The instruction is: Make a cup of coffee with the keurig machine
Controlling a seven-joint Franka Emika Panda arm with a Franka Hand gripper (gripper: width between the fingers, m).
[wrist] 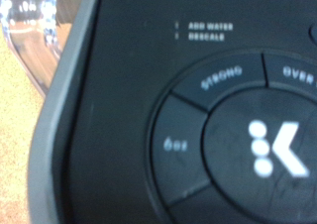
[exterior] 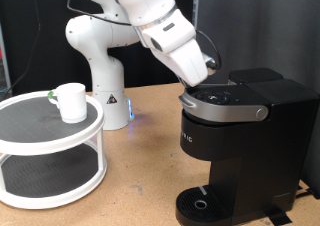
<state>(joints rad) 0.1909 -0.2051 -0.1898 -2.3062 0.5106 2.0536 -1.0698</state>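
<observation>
The coffee maker point(exterior: 240, 146) stands upright on the wooden table point(exterior: 140, 176), at the exterior view's right. Its long axis runs up and down, and its front, with the brew head overhanging the round drip base point(exterior: 203, 204), faces the exterior view's lower left. The silver-grey lid handle point(exterior: 235, 112) curves around the front of the closed lid. The drip base has no cup on it.

The cup point(exterior: 70, 102) sits upright at the exterior view's left, on the top tier of a round white two-tier stand point(exterior: 50, 151), well apart from the coffee maker. Its handle points toward the exterior view's left. A small greenish item is on the cup's handle; it is too small to identify.

The white robot arm point(exterior: 150, 26) reaches from its base point(exterior: 105, 96) on the table down to the top of the coffee maker. The gripper point(exterior: 208, 78) hangs right over the button panel, and its fingers are shut but not clearly visible, so I cannot tell whether they touch the panel.

The wrist view shows the round button panel point(wrist: 243, 145) from very close: glossy black, with a white K logo in the middle, segments marked "STRONG" and "6oz", and small "ADD WATER" and "DESCALE" labels above.
</observation>
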